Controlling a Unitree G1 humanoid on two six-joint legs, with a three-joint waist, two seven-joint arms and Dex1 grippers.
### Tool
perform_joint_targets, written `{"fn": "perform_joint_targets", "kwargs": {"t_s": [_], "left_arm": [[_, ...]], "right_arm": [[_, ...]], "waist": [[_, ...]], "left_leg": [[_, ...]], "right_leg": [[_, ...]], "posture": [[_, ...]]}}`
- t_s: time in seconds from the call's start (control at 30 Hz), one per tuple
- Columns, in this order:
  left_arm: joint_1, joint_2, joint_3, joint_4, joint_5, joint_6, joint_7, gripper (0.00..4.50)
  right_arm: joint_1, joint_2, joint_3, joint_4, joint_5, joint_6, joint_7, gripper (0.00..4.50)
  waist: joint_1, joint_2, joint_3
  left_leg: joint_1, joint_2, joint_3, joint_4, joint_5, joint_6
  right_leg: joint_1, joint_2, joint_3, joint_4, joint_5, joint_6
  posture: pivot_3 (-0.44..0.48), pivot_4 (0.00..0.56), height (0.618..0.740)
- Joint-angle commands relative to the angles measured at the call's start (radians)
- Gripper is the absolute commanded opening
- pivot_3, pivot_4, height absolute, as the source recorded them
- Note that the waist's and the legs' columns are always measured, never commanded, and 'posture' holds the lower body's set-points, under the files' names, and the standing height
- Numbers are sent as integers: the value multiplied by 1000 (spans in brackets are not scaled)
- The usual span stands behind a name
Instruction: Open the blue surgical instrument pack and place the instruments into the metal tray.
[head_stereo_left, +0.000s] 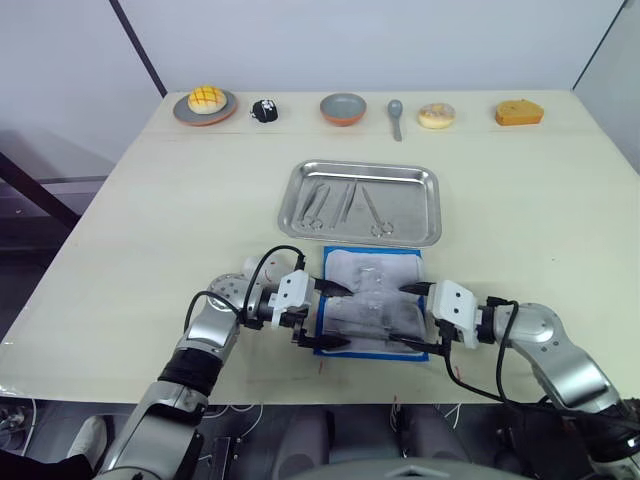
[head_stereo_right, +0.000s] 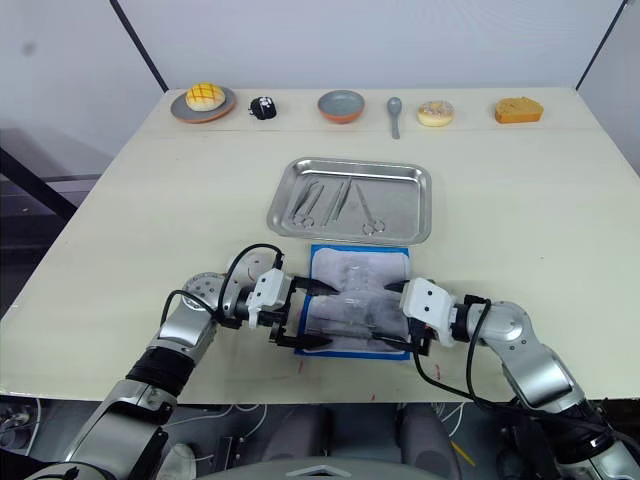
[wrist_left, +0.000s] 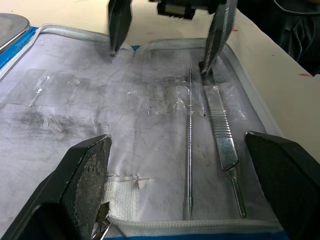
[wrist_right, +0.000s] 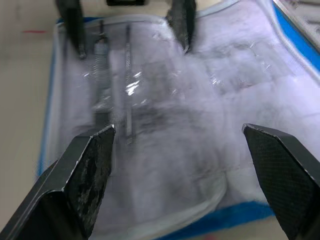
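The blue surgical instrument pack (head_stereo_left: 372, 262) lies unfolded near the table's front edge, its whitish-grey lining (wrist_left: 75, 100) facing up. Two slim instruments rest on the lining near the front edge: a thin probe (wrist_left: 189, 150) and a flat ridged handle (wrist_left: 223, 145). Just behind the pack sits the metal tray (head_stereo_left: 415, 210), holding several ring-handled instruments (head_stereo_left: 345, 205). My left gripper (head_stereo_left: 338, 316) is open over the pack's left side. My right gripper (head_stereo_left: 403, 316) is open over its right side, one of its fingers (wrist_left: 219, 35) touching down beside the handle.
Along the table's far edge stand a plate with a yellow bun (head_stereo_left: 205, 103), a small black-and-white object (head_stereo_left: 264, 110), a grey-and-orange bowl (head_stereo_left: 343, 108), a grey spoon (head_stereo_left: 396, 115), a doughnut (head_stereo_left: 436, 115) and a slice of bread.
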Motion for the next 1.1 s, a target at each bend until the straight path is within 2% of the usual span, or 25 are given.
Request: {"fn": "perform_joint_targets", "kwargs": {"t_s": [0.03, 0.43, 0.53, 0.63, 0.77, 0.8, 0.83, 1.1], "left_arm": [[56, 13, -63, 30, 57, 34, -14, 4500], [60, 21, -60, 17, 55, 44, -8, 4500], [59, 21, -61, 16, 53, 46, -8, 4500], [59, 22, -61, 15, 53, 47, -9, 4500], [61, 23, -60, 13, 53, 48, -6, 4500], [61, 24, -60, 12, 53, 49, -5, 4500], [62, 24, -59, 11, 53, 50, -4, 4500], [67, 22, -62, 8, 53, 53, -2, 4500]], "right_arm": [[-16, 10, 9, 16, -10, -20, -4, 4281], [-49, 8, 77, 110, -67, -103, 43, 4281], [-55, 19, 86, 135, -60, -105, 52, 3498], [-61, 30, 94, 160, -62, -101, 58, 2114], [-58, 27, 100, 166, -70, -103, 63, 771], [-57, 27, 100, 166, -69, -103, 63, 263], [-56, 26, 100, 164, -68, -102, 63, 117], [-60, 5, 95, 127, -61, -98, 77, 117]], "waist": [[0, 0, 0], [-2, -1, 0], [-3, -1, -1], [-4, -1, -1], [-4, -1, -1], [-4, -1, -1], [-4, -1, -1], [-3, -1, -1]], "left_leg": [[0, 0, 0, 0, 0, 0], [1, 0, 0, 0, 0, 0], [1, 0, 0, 0, 0, 0], [1, 0, 0, 0, 0, 0], [2, 0, 0, 0, 0, 0], [2, 0, 0, 0, 0, 0], [2, 0, 0, 0, 0, 0], [2, 0, 0, 0, 0, 0]], "right_leg": [[0, 0, 0, 0, 0, 0], [0, 0, 0, 0, 0, 0], [0, 0, 0, 1, 0, 0], [0, 1, 0, 1, 0, 0], [0, 1, 0, 1, 0, 0], [0, 1, 0, 1, 0, 0], [0, 1, 0, 1, 0, 0], [0, 1, 0, 1, 0, 0]], "posture": [[0, 150, 732], [0, 150, 732], [0, 150, 732], [0, 150, 732], [0, 150, 732], [0, 150, 732], [0, 150, 732], [0, 150, 732]]}}
